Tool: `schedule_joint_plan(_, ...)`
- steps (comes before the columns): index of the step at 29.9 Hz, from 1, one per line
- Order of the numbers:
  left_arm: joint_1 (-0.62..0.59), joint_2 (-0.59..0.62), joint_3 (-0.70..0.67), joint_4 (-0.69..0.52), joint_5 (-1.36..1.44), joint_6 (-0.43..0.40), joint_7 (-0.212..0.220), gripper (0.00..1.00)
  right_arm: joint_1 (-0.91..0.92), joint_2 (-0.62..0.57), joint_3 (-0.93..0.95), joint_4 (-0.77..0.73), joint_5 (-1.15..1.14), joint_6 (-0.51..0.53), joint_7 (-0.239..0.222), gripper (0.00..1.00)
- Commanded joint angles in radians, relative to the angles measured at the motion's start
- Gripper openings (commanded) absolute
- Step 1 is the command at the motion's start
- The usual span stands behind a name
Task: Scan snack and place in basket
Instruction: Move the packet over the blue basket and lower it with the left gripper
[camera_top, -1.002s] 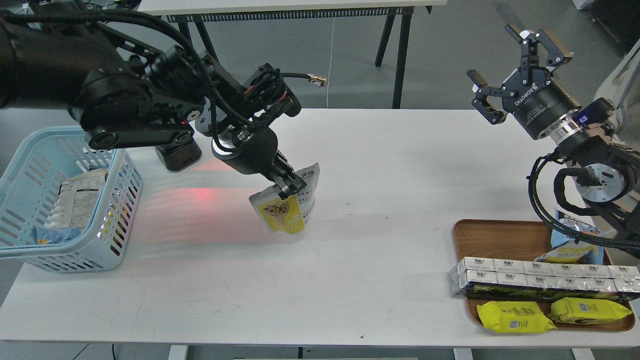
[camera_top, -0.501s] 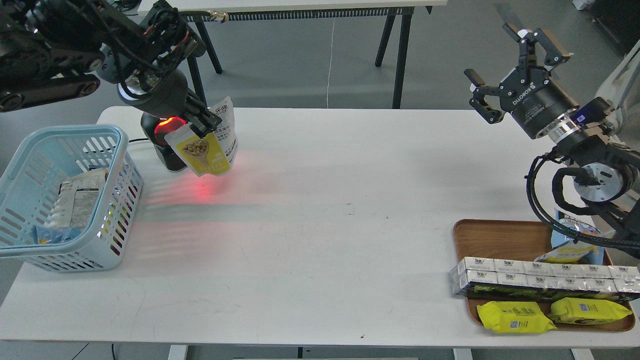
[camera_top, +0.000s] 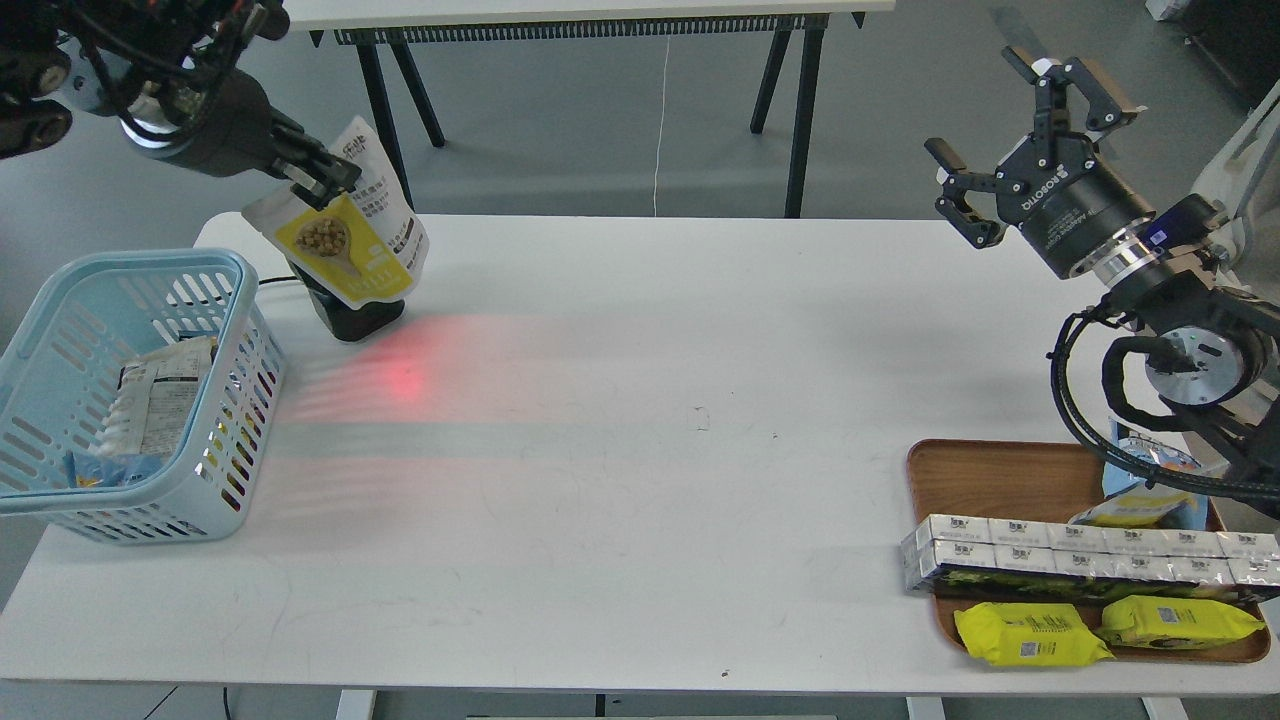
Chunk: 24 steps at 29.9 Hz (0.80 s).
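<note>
My left gripper (camera_top: 318, 180) is shut on the top edge of the snack (camera_top: 345, 240), a white pouch with a yellow panel showing tan nuts. It hangs tilted in the air at the table's far left, in front of the black scanner (camera_top: 352, 316), which throws a red glow onto the table. The light-blue basket (camera_top: 222, 400) stands at the left edge, to the lower left of the pouch, with several packs inside. My right gripper (camera_top: 1020, 125) is open and empty, raised above the table's far right.
A brown wooden tray (camera_top: 1000, 480) at the front right holds a blue-and-yellow pouch (camera_top: 1150, 490), a row of white cartons (camera_top: 1080, 555) and two flat yellow packs (camera_top: 1030, 635). A second table's legs stand behind.
My left gripper has carried the snack from mid-table up and to the left, past the scanner's front, now higher and nearer the basket. The right gripper has barely moved.
</note>
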Motion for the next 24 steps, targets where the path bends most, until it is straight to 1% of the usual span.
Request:
schedule_joint_plan(1, -0.061, 0.076, 0.0, 0.01, 0.052, -0.001, 0.0, 0.0, 0.0, 0.002, 0.001, -0.003, 0.0, 0.0, 0.0, 0.95)
schedule_joint_plan(5, -0.059, 0.113, 0.005, 0.046, 0.14, -0.006, 0.0, 0.0, 0.0, 0.009, 0.0, -0.006, -0.002, 0.0, 0.0, 0.95)
schedule_joint_plan(10, -0.056, 0.2, 0.009, 0.027, 0.213, -0.017, 0.0, 0.0, 0.0, 0.006, 0.0, -0.008, -0.002, 0.0, 0.0, 0.95)
schedule_joint_plan(15, -0.051, 0.26, 0.008, 0.018, 0.307, -0.036, 0.0, 0.0, -0.002, 0.002, 0.0, -0.009, -0.002, 0.0, 0.0, 0.95)
schedule_joint_plan(20, -0.055, 0.337, 0.006, -0.055, 0.374, -0.07, 0.0, 0.0, -0.002, 0.002, 0.0, -0.011, -0.002, 0.0, 0.0, 0.95)
schedule_joint_plan(24, -0.056, 0.392, 0.008, -0.147, 0.42, -0.119, 0.0, 0.0, -0.002, 0.003, 0.0, -0.011, -0.002, 0.0, 0.0, 0.95)
